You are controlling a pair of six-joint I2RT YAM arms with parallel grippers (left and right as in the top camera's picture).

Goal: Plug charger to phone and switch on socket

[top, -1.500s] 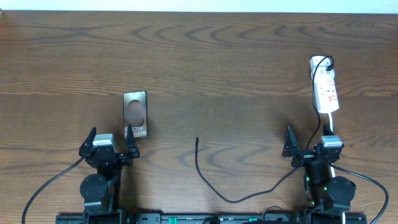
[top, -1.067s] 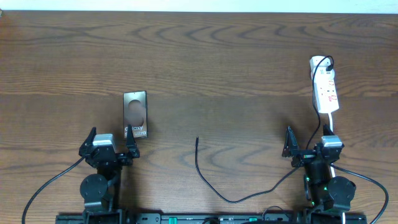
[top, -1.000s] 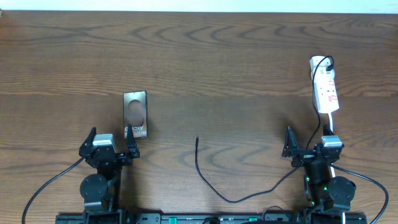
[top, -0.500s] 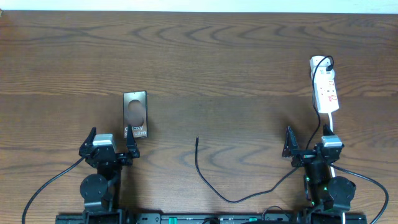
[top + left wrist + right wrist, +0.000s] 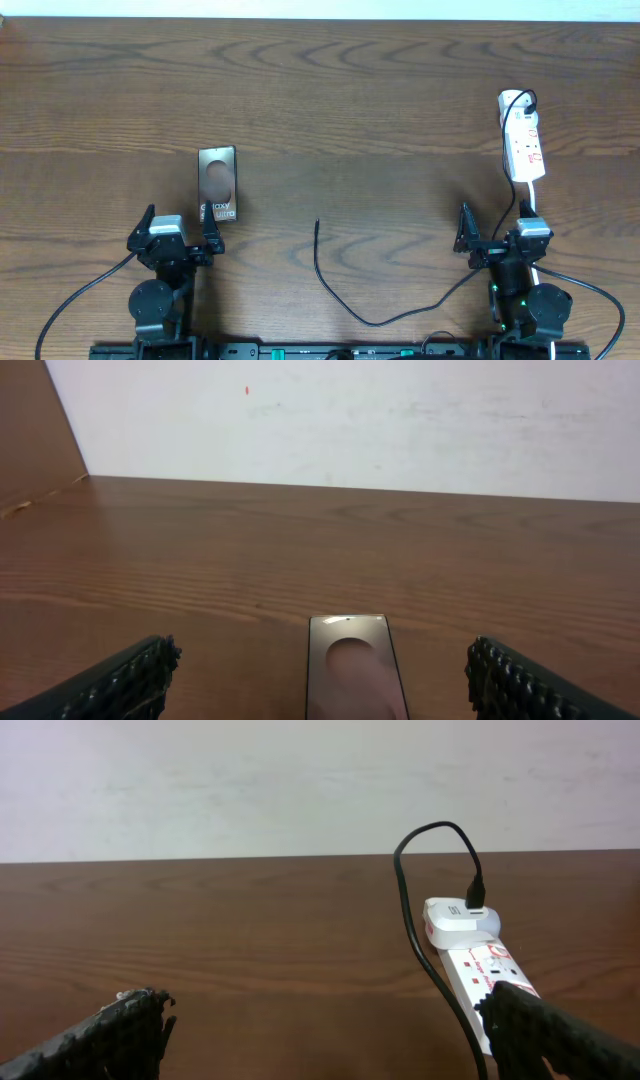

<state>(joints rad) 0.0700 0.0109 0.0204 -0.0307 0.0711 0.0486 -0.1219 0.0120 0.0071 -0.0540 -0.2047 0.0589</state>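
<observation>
Here, the phone (image 5: pixel 217 184) lies flat — glossy, bronze-brown.

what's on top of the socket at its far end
A white adapter sits on the socket's far end, with the charger cable plugged into it. The outlet beneath it is hidden.

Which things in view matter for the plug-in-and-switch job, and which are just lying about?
Job:
- glossy bronze-brown rectangular phone
- thin black charger cable
- narrow white power strip with red markings

Lying about:
- thick black robot cables at the arm bases
- otherwise only the brown wooden table
</observation>
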